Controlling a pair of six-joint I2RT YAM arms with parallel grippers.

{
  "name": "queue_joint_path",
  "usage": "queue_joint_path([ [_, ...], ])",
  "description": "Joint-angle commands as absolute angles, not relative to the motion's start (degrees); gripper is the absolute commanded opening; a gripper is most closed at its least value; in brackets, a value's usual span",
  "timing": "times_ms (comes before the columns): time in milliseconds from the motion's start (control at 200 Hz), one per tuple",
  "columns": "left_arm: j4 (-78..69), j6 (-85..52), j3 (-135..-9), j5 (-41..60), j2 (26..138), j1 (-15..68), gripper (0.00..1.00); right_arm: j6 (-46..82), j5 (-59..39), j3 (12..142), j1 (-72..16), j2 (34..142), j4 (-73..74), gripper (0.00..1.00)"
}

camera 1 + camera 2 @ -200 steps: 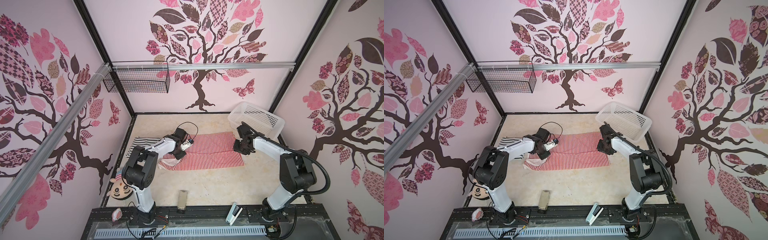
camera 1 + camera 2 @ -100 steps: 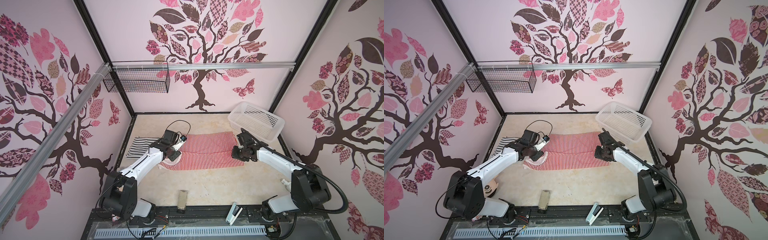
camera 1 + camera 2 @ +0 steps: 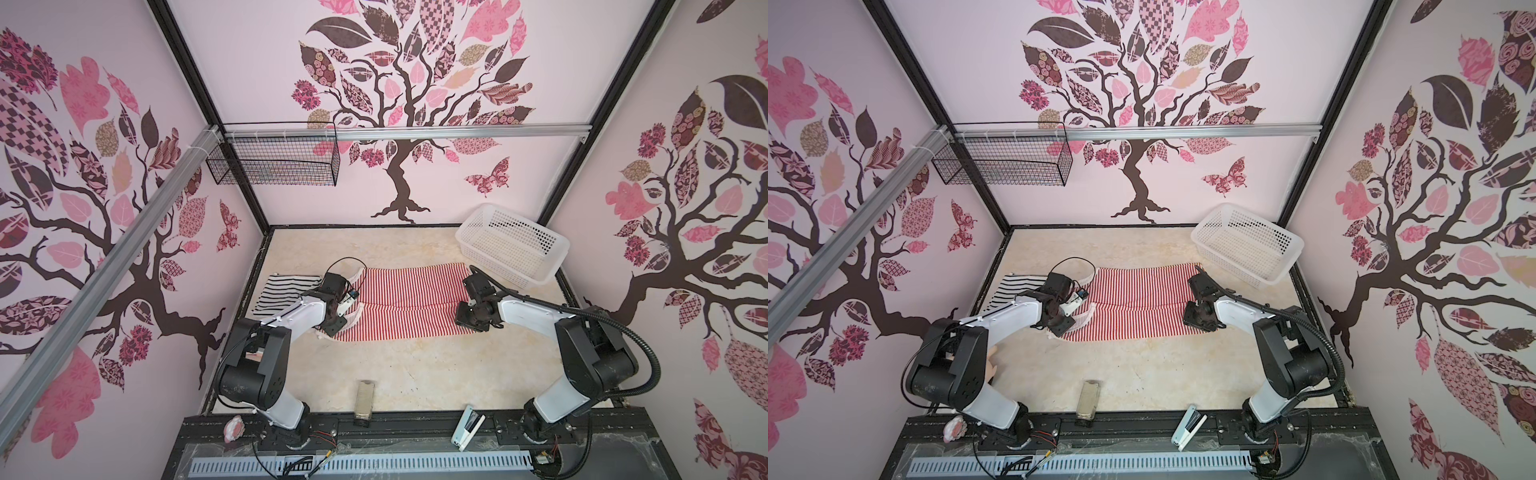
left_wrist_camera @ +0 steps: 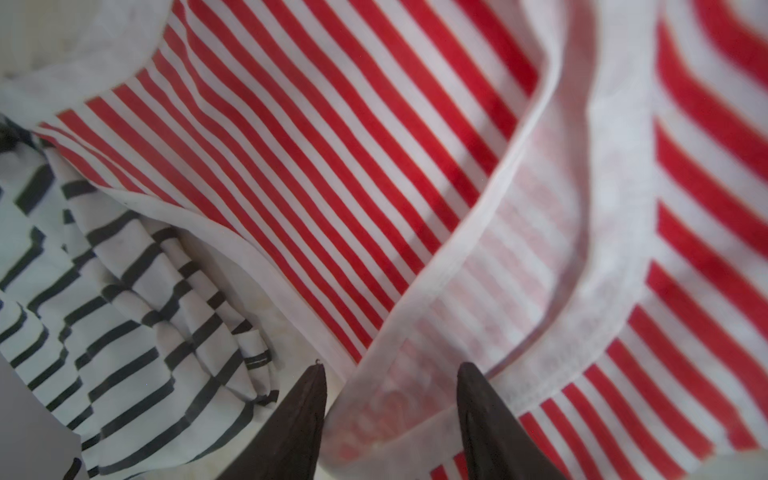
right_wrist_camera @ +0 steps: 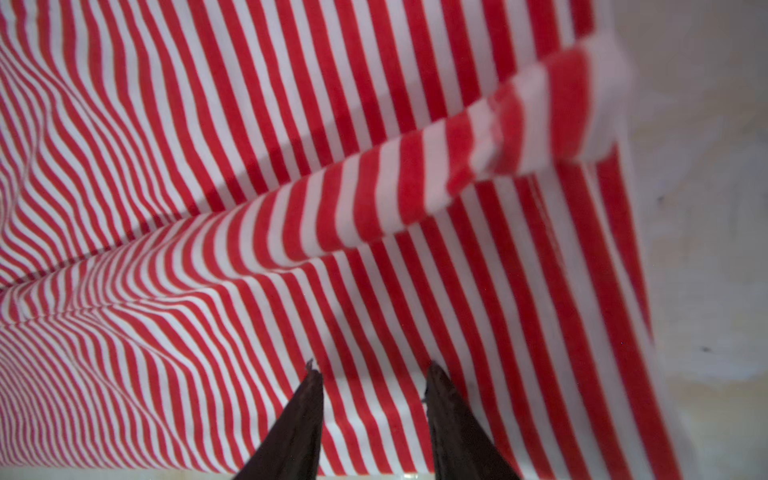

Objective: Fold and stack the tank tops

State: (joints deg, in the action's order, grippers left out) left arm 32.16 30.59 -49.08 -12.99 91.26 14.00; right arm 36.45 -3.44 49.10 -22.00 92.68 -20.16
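Note:
The red-and-white tank top (image 3: 407, 299) (image 3: 1138, 299) lies flat across the middle of the table, its white-trimmed straps at the left end. The black-and-white tank top (image 3: 286, 291) (image 3: 1013, 291) lies folded just left of it. My left gripper (image 3: 332, 329) (image 3: 1061, 330) hovers over the strap end. In the left wrist view its fingers (image 4: 299, 415) stand apart with a white-trimmed strap (image 4: 415, 374) between them. My right gripper (image 3: 467, 322) (image 3: 1196, 322) sits over the right front corner of the red top (image 5: 249, 166), open, with only striped cloth below its fingers (image 5: 449, 415).
A white lattice basket (image 3: 511, 276) stands at the back right, close behind the right arm. A black wire basket (image 3: 274, 162) hangs on the back wall. A grey block (image 3: 363, 397), a white stapler-like thing (image 3: 467, 426) and a pink object (image 3: 232, 428) lie along the front edge.
The left gripper has moved left to the strap end of the red top, the right one towards its near edge. Both arms changed posture in between. The cloth's outline is about the same.

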Motion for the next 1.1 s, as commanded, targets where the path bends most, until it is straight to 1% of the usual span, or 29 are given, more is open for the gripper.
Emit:
queue_joint_path([
  [0, 32.21, 31.82, -47.33, -16.35, 92.09, 12.03, 0.54, 38.40, -0.33, 47.67, -21.73, 95.10, -21.90, 0.45],
  [175, 33.48, 33.13, -45.36, -16.21, 92.46, 11.68, 0.53, 39.78, -0.01, 45.24, -21.73, 93.43, -23.21, 0.45],
  [305, 34.59, 33.72, -44.50, -15.67, 91.32, 11.61, 0.53, 40.90, 0.08, 41.99, -21.76, 89.40, -25.04, 0.46],
  [590, 38.76, 36.14, -42.56, -13.68, 85.52, 11.67, 0.52, 44.85, -2.16, 31.27, -22.14, 74.55, -30.15, 0.46],
  [815, 44.45, 37.30, -40.36, -9.79, 80.43, 11.68, 0.52, 49.63, -5.04, 24.80, -24.04, 61.17, -35.77, 0.47],
  [981, 45.32, 37.93, -37.92, -11.94, 75.65, 11.68, 0.52, 52.15, -6.44, 23.38, -26.40, 53.73, -40.60, 0.47],
  [1096, 44.13, 36.56, -39.00, -12.76, 72.67, 11.56, 0.54, 51.58, -6.06, 26.61, -26.79, 50.63, -43.91, 0.48],
])
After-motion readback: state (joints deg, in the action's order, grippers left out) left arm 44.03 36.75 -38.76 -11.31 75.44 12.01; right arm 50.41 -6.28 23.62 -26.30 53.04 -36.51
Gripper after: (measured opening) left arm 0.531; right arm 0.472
